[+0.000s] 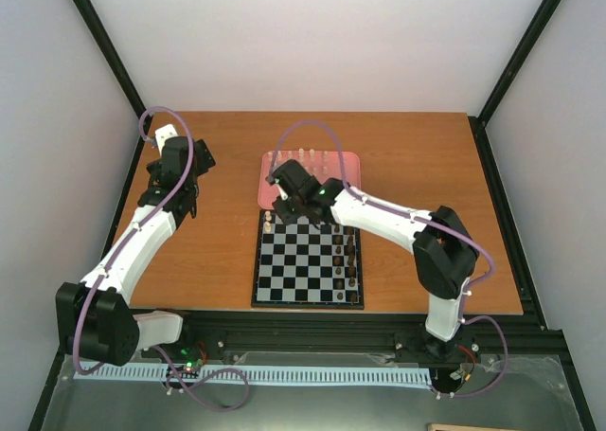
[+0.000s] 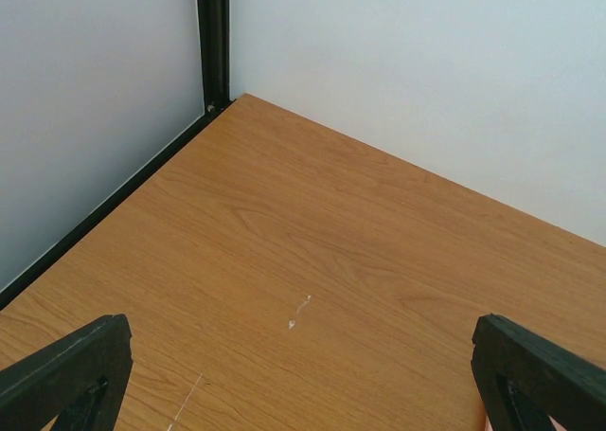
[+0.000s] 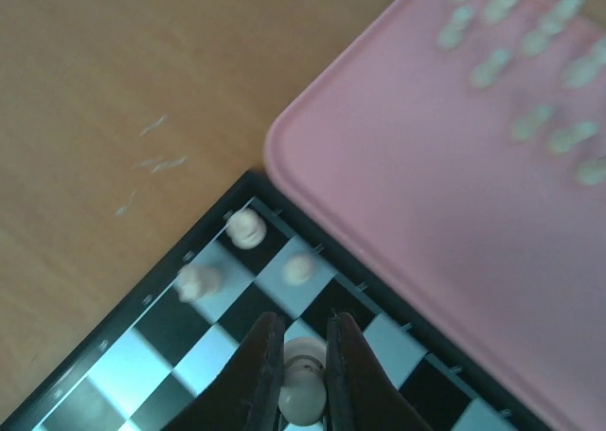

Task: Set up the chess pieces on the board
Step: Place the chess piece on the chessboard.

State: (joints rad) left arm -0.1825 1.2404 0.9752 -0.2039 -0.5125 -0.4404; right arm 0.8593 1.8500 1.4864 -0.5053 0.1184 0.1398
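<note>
The board (image 1: 301, 281) lies at the table's middle, black and white checks. My right gripper (image 1: 284, 204) (image 3: 304, 355) hangs over its far left corner, shut on a cream chess piece (image 3: 305, 386) well above the board. Three cream pieces (image 3: 245, 228) stand on the corner squares beside it. More cream pieces (image 1: 303, 154) stand in rows on the pink tray (image 1: 346, 166) behind the board. My left gripper (image 1: 180, 161) (image 2: 298, 374) is wide open over bare table at the far left, with nothing between its fingers (image 2: 71, 374).
Dark brown pieces (image 1: 350, 256) line the board's right side. The pink tray's edge (image 3: 398, 223) butts against the board's far edge. White walls and black frame posts (image 2: 213, 43) close in the table.
</note>
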